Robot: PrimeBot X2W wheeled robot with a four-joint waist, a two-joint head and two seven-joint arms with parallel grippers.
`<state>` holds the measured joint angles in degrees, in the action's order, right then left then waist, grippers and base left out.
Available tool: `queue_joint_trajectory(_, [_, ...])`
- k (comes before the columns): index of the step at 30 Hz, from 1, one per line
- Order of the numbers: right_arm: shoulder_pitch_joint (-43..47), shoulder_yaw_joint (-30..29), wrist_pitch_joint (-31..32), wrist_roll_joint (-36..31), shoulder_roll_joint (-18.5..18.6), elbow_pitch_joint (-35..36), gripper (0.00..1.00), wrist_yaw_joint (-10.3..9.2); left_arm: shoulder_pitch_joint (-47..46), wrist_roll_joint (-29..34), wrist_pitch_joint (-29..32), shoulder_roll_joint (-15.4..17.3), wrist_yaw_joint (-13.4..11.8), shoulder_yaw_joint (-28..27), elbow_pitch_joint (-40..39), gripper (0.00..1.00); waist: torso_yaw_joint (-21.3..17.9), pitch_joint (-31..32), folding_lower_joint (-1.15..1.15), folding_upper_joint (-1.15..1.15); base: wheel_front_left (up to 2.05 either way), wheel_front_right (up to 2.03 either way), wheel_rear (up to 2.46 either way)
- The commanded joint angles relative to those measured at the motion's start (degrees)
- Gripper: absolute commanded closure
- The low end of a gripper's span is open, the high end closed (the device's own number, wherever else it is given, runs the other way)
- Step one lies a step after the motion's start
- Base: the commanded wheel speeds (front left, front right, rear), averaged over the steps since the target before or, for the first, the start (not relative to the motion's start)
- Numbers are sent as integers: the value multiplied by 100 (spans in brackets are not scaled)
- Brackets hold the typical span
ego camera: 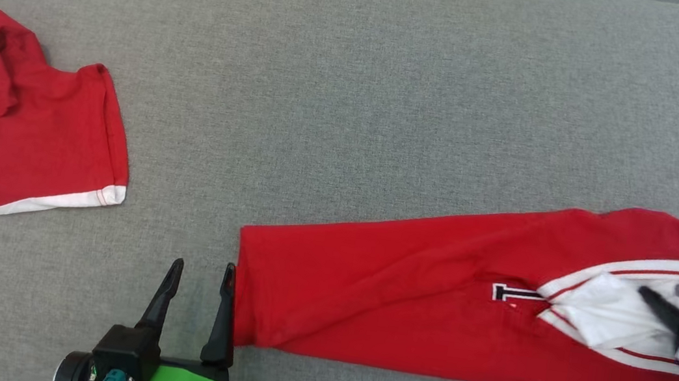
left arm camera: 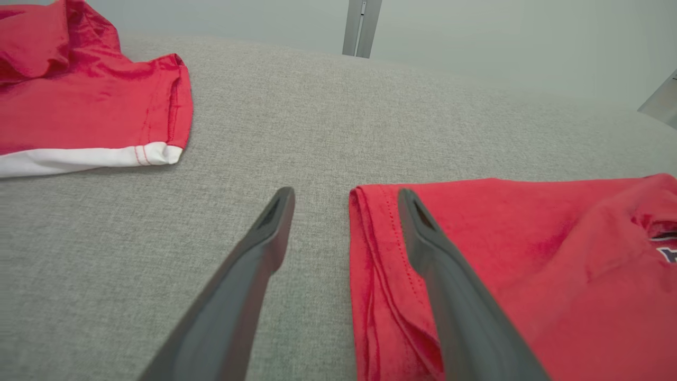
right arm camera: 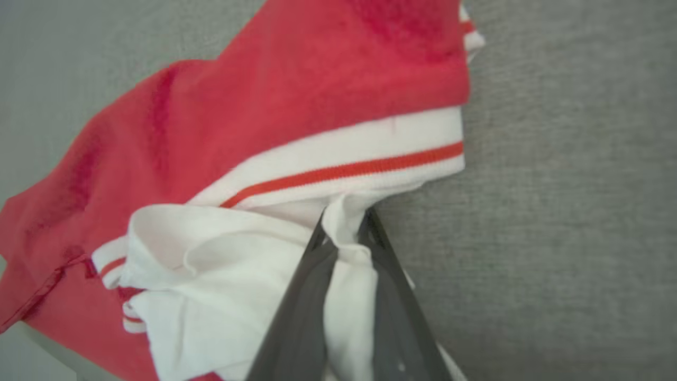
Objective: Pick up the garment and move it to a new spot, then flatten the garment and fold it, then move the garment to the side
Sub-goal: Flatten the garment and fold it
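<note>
- Garment (ego camera: 403,304), red with white striped trim, is laid folded lengthwise across the lower right of the head view, on the grey tabletop (ego camera: 355,74).
- Its white fabric (right arm camera: 345,233) is pinched between the closed fingers of the right end effector (ego camera: 644,293) at the right edge.
- The left end effector (ego camera: 203,266) is spread wide at the bottom, at the garment's left hem, with nothing gripped.
- A second red garment (ego camera: 26,129) is crumpled at the left edge.
</note>
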<state>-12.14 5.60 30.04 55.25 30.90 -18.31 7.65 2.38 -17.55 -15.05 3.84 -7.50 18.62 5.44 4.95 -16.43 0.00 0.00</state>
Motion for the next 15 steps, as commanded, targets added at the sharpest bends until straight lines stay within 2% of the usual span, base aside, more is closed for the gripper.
queue_joint_trajectory(1, [-48,-255,-50,71,324,-202,100,-28,63,44,-15,-18,50,-63,15,0,9,26,0,0,0,0,0])
queue_joint_trajectory(9, [-79,-1390,23,190,1337,-686,100,-19,154,140,-16,-57,200,-238,-36,0,96,128,0,0,0,0,0])
queue_joint_trajectory(12, [-134,-1460,169,111,1493,-395,100,-18,187,151,-16,-70,231,-298,-34,0,80,180,0,0,0,0,0])
queue_joint_trajectory(15, [-112,-1187,383,90,1441,257,100,-16,185,101,-16,-80,267,-319,-11,0,61,235,0,0,0,0,0])
